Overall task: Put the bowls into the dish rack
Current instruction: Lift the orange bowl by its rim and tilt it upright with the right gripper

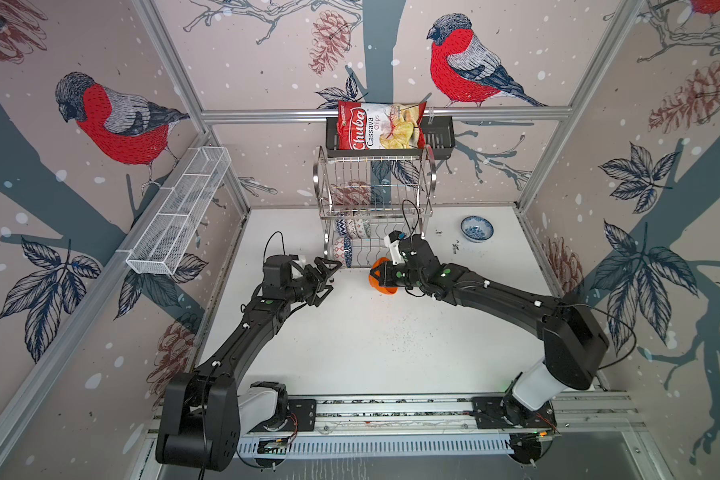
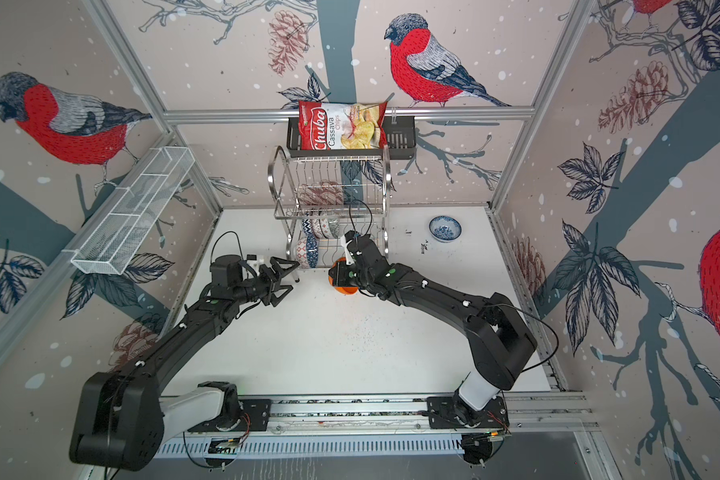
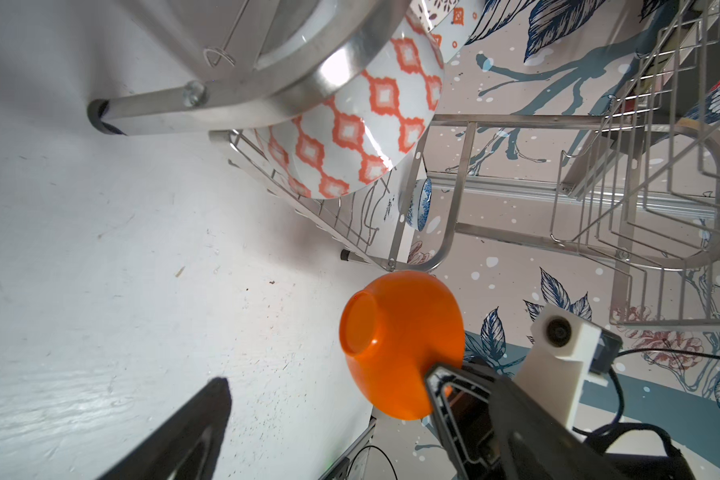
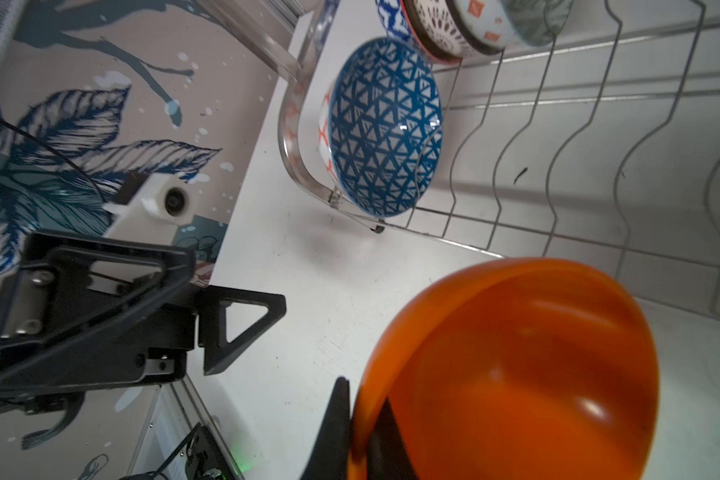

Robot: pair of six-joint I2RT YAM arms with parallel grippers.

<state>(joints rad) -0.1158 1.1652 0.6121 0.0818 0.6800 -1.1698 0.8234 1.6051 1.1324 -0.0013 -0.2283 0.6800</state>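
Observation:
My right gripper (image 1: 376, 275) (image 4: 358, 399) is shut on the rim of a plain orange bowl (image 1: 382, 286) (image 3: 400, 345) (image 4: 516, 374), held on its side well above the table in front of the dish rack (image 1: 375, 183) (image 2: 329, 183). My left gripper (image 1: 332, 277) (image 3: 327, 380) hangs open and empty a little left of that bowl. Several bowls stand on edge at the rack's left end, among them a dark blue geometric one (image 4: 385, 124) and an orange-white patterned one (image 3: 350, 137). A white-blue floral bowl (image 1: 476, 228) (image 2: 444, 228) sits upright on the table, right of the rack.
A black basket with a chips bag (image 1: 381, 126) hangs on the back wall above the rack. A long white mesh basket (image 1: 179, 212) is fixed to the left wall. Walls close the table (image 1: 371, 340) on three sides, with the arms' rail along the front.

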